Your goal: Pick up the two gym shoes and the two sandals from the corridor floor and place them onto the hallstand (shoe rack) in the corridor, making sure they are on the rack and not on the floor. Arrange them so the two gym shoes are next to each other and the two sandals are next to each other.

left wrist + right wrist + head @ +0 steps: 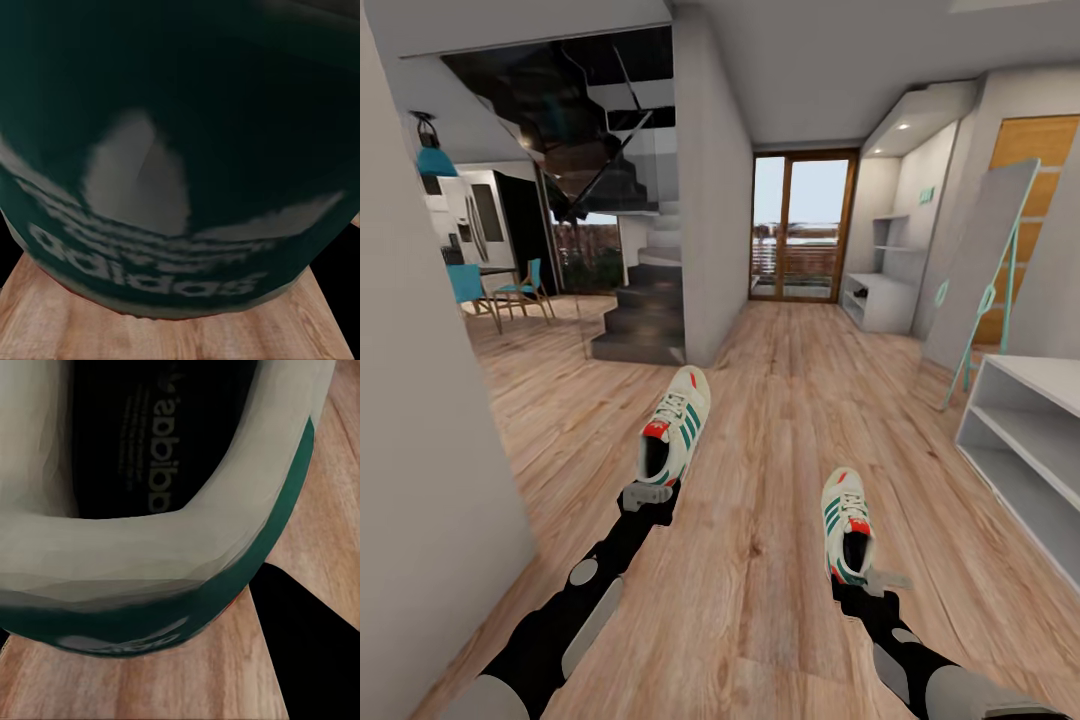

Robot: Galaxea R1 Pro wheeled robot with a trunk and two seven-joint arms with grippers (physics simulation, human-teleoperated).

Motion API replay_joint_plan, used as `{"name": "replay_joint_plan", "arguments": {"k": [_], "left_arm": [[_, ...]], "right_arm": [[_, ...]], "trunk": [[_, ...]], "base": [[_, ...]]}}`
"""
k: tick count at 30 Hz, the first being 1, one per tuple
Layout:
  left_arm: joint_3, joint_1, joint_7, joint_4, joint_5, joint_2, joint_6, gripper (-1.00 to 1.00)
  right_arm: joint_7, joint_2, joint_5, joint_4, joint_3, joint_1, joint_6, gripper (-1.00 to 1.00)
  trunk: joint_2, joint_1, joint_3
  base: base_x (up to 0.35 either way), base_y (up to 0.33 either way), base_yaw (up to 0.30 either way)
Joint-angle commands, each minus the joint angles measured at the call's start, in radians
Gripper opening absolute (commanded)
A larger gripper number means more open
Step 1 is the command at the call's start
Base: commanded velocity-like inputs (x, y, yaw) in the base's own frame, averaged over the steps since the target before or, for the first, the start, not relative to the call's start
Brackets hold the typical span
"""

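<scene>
even soft daylight, blurry close-ups

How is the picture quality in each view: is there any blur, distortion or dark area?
Head view: sharp, evenly lit, with wide-angle stretching at the edges; bright daylight at the far glass door. Left wrist view: very close on the dark green heel of a white lace-up sneaker, soft and dim. Right wrist view: the other sneaker's white collar looks blurred, its inside dark.

1. The word "adidas" and a pale trefoil logo stand on the dark green heel of a gym shoe (180,172).
2. "adidas" runs along the black insole (150,442) of another shoe.
</scene>
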State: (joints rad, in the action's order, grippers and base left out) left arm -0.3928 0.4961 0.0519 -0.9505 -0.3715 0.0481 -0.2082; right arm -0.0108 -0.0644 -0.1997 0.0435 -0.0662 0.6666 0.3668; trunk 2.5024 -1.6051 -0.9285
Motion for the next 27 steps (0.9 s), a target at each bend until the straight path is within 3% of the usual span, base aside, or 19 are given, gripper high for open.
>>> {"name": "replay_joint_plan", "arguments": {"k": [1, 27], "left_arm": [[-0.003, 0.001, 0.003, 0.001, -0.010, 0.001, -0.003, -1.00], [-0.003, 0.001, 0.002, -0.001, -0.010, 0.001, -0.003, -1.00]], "right_arm": [[-0.001, 0.000, -0.007, -0.001, -0.007, 0.001, 0.003, -1.00], [-0.001, 0.000, -0.007, -0.001, -0.007, 0.001, 0.003, -1.00]], "trunk": [[0.000, 0.000, -0.001], [0.000, 0.000, -0.001]], "base": [[0.346, 0.000, 0.000], [0.346, 0.000, 0.000]]}}
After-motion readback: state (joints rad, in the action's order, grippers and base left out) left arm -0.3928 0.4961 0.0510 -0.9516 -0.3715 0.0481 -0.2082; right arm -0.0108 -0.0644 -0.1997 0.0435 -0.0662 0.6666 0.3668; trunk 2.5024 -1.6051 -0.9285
